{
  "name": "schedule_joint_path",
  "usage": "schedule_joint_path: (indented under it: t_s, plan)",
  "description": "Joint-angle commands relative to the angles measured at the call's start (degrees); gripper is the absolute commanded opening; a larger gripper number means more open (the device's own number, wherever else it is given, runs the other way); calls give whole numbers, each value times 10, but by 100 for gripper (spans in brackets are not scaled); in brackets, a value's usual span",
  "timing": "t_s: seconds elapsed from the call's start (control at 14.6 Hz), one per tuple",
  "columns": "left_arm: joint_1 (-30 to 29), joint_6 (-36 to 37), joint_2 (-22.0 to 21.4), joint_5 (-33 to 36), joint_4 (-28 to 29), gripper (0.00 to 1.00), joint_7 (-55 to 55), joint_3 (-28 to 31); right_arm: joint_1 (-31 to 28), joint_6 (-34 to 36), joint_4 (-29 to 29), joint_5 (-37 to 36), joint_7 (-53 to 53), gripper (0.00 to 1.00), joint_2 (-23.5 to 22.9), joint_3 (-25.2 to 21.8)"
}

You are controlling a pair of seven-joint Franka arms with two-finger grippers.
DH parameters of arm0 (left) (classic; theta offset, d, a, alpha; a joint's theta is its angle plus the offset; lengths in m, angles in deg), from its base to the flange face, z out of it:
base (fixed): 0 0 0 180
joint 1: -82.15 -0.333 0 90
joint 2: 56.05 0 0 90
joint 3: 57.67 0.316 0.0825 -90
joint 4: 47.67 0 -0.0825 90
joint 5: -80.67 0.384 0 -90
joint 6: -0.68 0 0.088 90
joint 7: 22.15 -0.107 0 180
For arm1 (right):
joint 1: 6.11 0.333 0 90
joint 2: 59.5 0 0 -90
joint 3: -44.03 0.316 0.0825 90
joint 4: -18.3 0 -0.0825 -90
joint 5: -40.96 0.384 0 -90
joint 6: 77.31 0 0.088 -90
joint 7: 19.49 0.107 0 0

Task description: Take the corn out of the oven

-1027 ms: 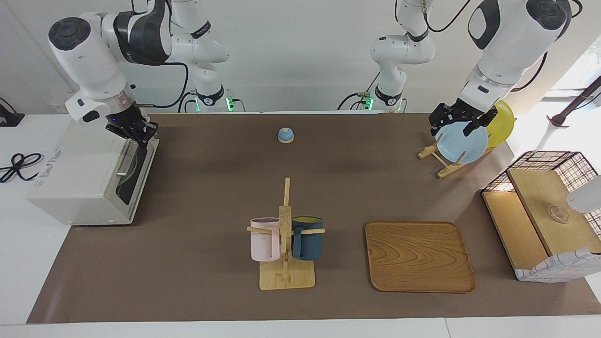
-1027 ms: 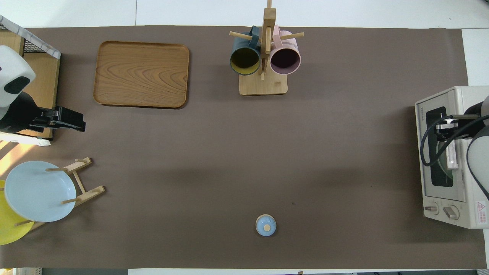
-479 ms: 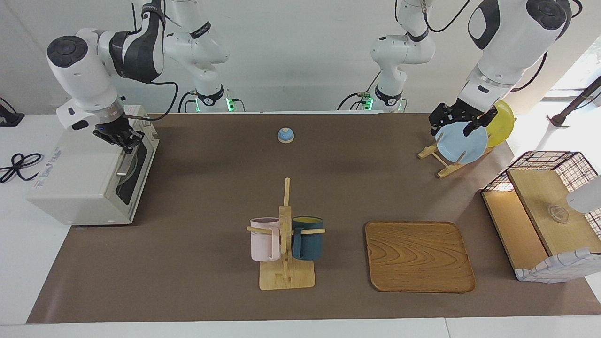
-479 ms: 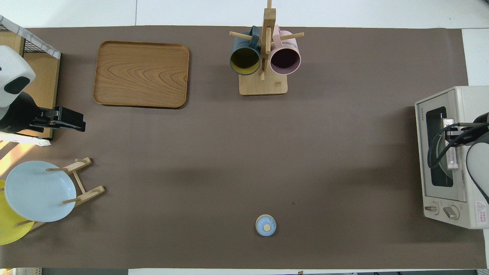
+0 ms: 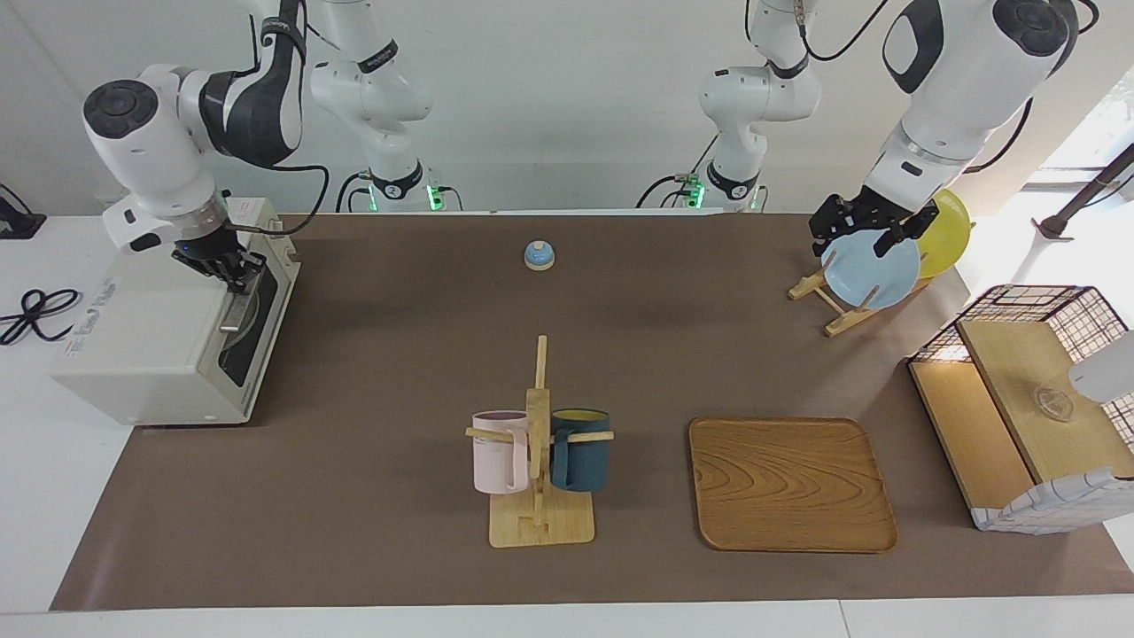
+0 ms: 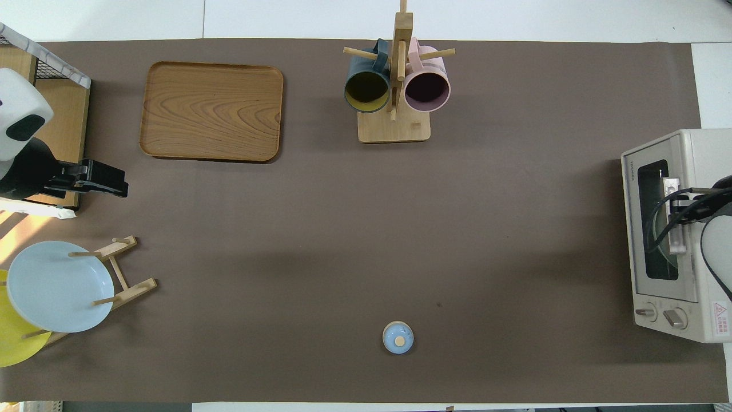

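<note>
Facing view: right gripper [image 5: 232, 270], fingertips together, sits at the closed off-white boxy toaster oven [image 5: 142, 346]'s metal bar handle [image 5: 235, 306] (corn unseen, presumably inside), so pull its door down evenly; left gripper [image 5: 873, 232] waits, fingers apart.

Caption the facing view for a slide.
Right gripper shut at the closed oven's door handle; left gripper waits open beside the plate rack.
</note>
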Motion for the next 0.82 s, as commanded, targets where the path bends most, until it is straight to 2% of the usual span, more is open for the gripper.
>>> schedule_joint_path:
  t_s: [0.0, 0.75]
  plan:
    - [-4, -4, -6, 12, 8, 100, -4, -4, -13, -18, -16, -2, -6, 0, 4, 7]
    - [-4, -4, -6, 12, 8, 100, -4, -4, -5, -52, -42, 34, 1, 0, -3, 7]
